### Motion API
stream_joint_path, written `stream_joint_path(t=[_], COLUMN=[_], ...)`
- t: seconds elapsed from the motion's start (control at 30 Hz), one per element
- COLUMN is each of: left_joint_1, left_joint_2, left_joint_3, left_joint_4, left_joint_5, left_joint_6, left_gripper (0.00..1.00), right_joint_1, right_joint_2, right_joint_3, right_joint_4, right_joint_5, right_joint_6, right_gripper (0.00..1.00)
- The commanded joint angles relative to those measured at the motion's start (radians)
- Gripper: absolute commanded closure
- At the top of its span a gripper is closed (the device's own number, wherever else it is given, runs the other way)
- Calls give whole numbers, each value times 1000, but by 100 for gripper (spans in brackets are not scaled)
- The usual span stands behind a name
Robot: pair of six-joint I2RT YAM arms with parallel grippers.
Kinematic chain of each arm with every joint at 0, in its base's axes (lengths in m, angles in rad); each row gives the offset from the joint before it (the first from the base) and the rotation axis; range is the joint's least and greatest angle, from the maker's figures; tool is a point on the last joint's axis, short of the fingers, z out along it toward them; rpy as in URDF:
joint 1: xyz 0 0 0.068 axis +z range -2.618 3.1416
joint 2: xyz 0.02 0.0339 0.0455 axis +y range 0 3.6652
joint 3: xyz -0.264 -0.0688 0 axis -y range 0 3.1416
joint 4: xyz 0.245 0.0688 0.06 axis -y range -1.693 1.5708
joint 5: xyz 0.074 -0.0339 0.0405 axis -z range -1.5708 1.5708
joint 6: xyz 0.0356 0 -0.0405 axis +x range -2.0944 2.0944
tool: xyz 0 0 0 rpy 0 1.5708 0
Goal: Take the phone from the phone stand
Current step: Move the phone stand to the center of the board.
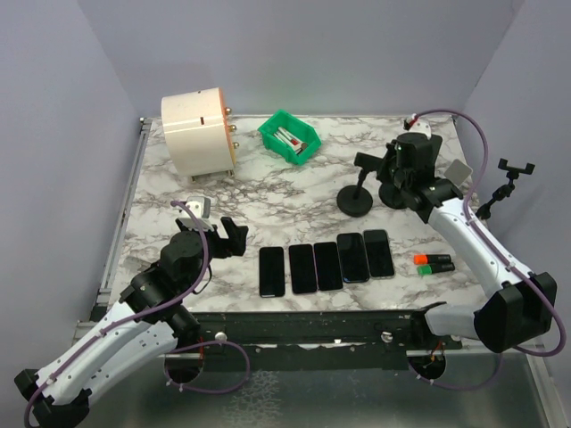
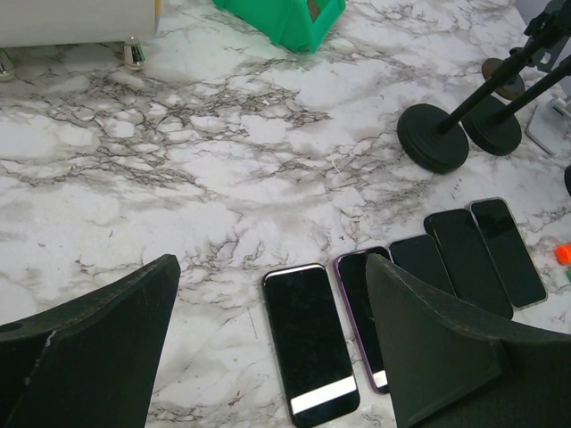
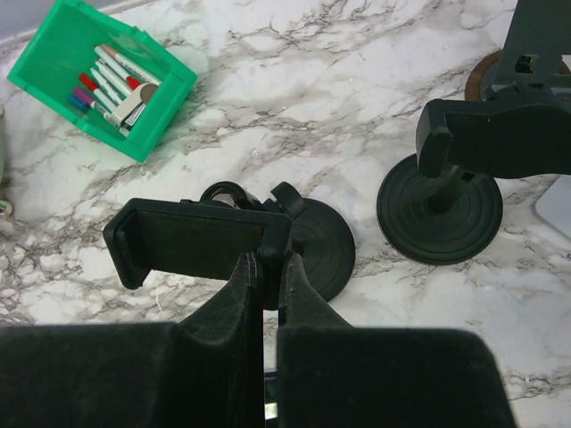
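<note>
our right gripper [image 3: 268,267] is pinched closed, its tips against the phone stand [image 3: 187,242] clamp. our left gripper [image 2: 272,276] gapes wide, holding nothing, near five phones [image 1: 326,266] lying flat in a row, screens dark. the markers [image 3: 107,76] in the green bin [image 3: 156,111] have labels too small to read.

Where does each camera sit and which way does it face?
Top external: above and behind, looking down on the table; left arm and right arm show.
Left wrist: low, facing away across the row of phones; open left gripper frames it.
Right wrist: looking down on the stand clamp; shut right gripper shows.
Shared: all see the green bin.
</note>
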Motion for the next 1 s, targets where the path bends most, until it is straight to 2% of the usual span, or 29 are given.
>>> stream_joint_path(t=[0.0,0.27,0.53,0.97], left_joint_1=[6,6,6,6], left_joint_2=[-12,-6,-9,-23], left_joint_3=[-13,-11,-13,-16], left_joint_4=[-17,-16,-16,-14], left_joint_5=[3,4,10,8], left_joint_6=[8,8,8,9], left_gripper=[14,14,14,14], right_joint_1=[-8,-8,-13,-45], right_joint_2=[-25,19,66,100], right_joint_3=[78,154,139,145], right_joint_4=[80,54,79,56], right_joint_5=[-28,-23,42,27], right_joint_6=[16,-7,0,-4], right_gripper=[100,100,100,100])
